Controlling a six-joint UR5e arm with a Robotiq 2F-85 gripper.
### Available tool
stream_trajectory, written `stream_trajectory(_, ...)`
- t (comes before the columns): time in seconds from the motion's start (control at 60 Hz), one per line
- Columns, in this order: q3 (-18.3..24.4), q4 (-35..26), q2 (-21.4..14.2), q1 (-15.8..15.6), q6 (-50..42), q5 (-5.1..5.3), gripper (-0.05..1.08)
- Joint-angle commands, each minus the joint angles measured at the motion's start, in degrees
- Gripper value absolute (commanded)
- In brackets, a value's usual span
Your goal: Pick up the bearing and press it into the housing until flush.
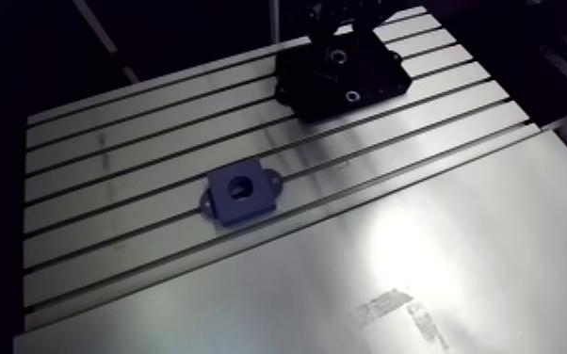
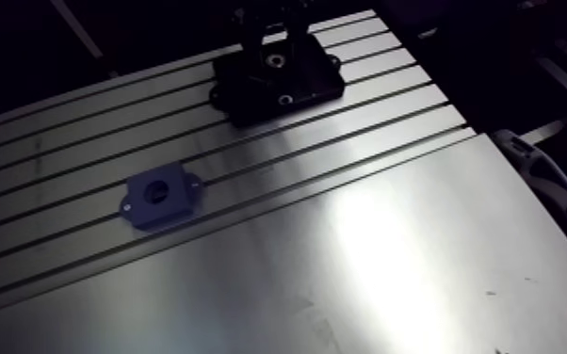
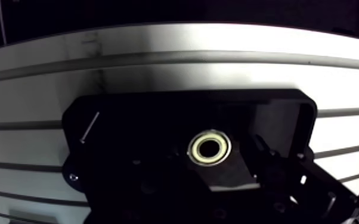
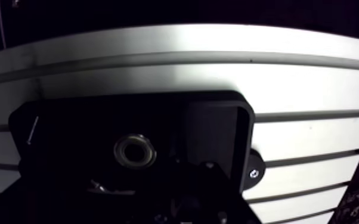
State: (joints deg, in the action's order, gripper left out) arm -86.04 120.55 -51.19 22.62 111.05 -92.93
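The desk (image 1: 457,217) is bare metal, smooth and brushed, with a soft sheen that flares into bright glare in places. Its slots show as dull, dark lines, and one patch near an edge looks faintly scuffed. The housing (image 1: 240,195) is a dark blue-grey block with a matt, plastic-looking skin. The black holder (image 3: 128,125) is matt too, seemingly plastic, catching light only along its rim. In it, the bearing (image 3: 209,147) is a pale, glossy, polished metal ring.
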Motion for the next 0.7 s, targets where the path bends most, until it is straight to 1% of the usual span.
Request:
stream_trajectory(0.017, -0.23, 0.00, -0.08, -0.20, 0.00, -0.02, 0.41)
stream_trajectory(0.217, -0.21, 0.00, -0.08, -0.20, 0.00, -0.10, 0.41)
stream_trajectory(0.7, 0.37, 0.00, 0.01, -0.20, 0.00, -0.18, 0.49)
